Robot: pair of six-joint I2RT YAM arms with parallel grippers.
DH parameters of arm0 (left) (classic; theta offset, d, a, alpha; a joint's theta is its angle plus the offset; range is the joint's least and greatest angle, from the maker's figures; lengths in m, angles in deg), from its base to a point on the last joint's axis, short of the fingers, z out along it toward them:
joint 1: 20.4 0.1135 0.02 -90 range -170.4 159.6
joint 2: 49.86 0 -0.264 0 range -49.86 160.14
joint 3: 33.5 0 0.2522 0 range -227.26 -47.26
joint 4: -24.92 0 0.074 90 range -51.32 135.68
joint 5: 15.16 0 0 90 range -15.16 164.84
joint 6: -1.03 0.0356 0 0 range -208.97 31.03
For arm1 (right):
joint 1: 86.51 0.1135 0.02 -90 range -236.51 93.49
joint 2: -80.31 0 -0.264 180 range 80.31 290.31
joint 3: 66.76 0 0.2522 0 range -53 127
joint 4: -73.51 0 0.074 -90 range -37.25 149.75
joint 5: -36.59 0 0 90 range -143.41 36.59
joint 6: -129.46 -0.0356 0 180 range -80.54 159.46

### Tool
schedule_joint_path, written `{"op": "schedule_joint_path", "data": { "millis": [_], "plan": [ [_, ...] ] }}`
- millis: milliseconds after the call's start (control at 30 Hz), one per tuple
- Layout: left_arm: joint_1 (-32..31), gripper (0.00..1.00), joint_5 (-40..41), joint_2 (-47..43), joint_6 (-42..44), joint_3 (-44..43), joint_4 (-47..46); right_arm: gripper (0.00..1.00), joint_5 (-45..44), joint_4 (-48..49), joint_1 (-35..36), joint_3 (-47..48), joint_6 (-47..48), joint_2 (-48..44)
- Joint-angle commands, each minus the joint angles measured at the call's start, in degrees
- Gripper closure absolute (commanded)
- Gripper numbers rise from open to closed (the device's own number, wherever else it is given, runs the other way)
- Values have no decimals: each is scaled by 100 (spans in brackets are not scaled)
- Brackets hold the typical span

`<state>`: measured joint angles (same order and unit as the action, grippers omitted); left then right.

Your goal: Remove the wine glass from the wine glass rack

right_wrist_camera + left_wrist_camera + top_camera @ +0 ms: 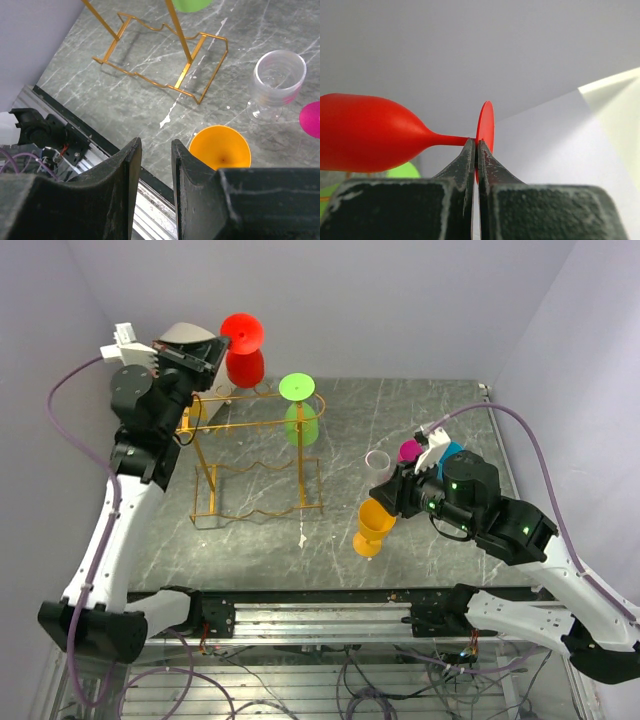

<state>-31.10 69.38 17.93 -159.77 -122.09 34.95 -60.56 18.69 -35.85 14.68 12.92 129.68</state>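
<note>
1. Grip: my left gripper point(476, 150) is pinched tight on the stem of the red wine glass point(365, 132), just behind its foot. In the wrist view the bowl lies out to the gripper's left.
2. Location: seen from overhead, the glass is held inverted, foot uppermost. It is above and beyond the top rail of the wine glass rack point(240, 424), which stands below and to the right of the gripper. I cannot tell whether the bowl is fully clear of the wire.
3. Step: lift-off, which I judge nearly complete.
4. Next move: I would carry the glass up and away from the rail, avoiding the green wine glass point(301, 420) hanging further right.
5. Right gripper point(156, 165): narrowly parted, holding nothing, with an orange glass point(220, 147) just beside its right finger.
</note>
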Motion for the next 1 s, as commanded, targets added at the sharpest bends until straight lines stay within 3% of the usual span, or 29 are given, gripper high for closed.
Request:
{"op": "schedule_joint_path", "data": {
  "millis": [0,167,400,633,800,967],
  "plan": [
    [-27,93,168,-518,292,-365,-416,69,118,252,23,44,75,-21],
    [-26,93,-84,-932,208,-377,-718,69,200,324,23,100,74,-32],
    [-27,93,-1207,-1509,-547,285,-2029,69,351,546,27,129,86,-162],
    [-24,93,-2178,-2234,-1152,875,-2967,69,1658,1242,17,502,105,91],
    [-29,93,-2743,-2507,-1895,1074,-4058,60,2394,1672,22,804,323,383],
    [-29,93,-2934,-2752,-2910,1441,-5550,43,2962,2253,17,949,575,501]
  ]
}}
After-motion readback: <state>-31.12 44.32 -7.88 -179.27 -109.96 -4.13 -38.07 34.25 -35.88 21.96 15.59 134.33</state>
